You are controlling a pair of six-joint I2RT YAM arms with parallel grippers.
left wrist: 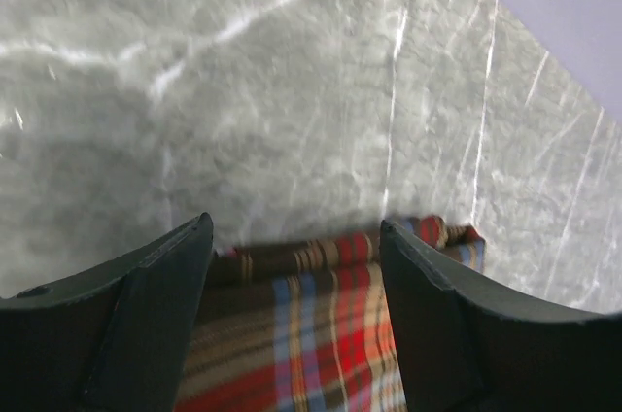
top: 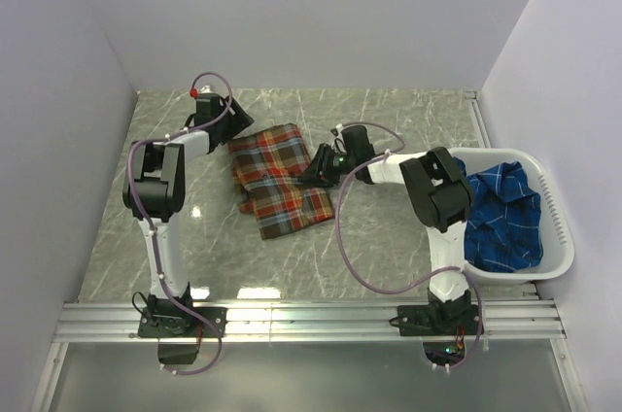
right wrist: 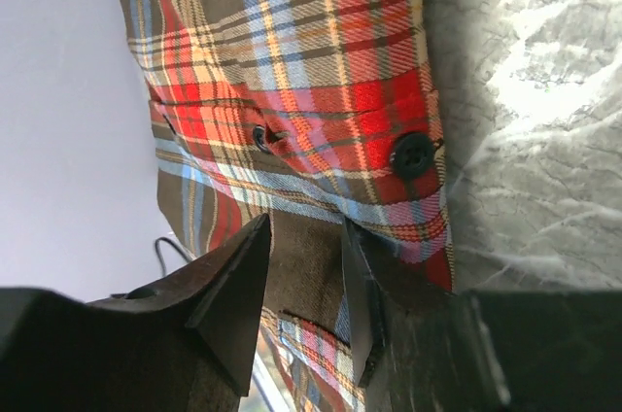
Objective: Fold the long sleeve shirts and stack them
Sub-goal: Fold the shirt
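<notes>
The red-orange shirt (top: pixel 280 179) is plaid: red and orange checks crossed by dark brown-green bands, pale blue stripes and thin cream lines, with black buttons (right wrist: pixel 412 153) near its edge. On the right, the blue shirt (top: pixel 503 213) in the white basket (top: pixel 556 223) is bright blue with thin white lines. The table (top: pixel 408 130) is grey-green marble veined in white. The arms (top: pixel 158 242) are white with black joints, and the walls (top: pixel 311 14) pale lilac-grey.

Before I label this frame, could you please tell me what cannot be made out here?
Top view: the blue shirt in the basket is partly hidden by the right arm.
Left wrist view: the red plaid shirt is blurred and cut off by the bottom edge.
Right wrist view: the top edge cuts it off.
</notes>
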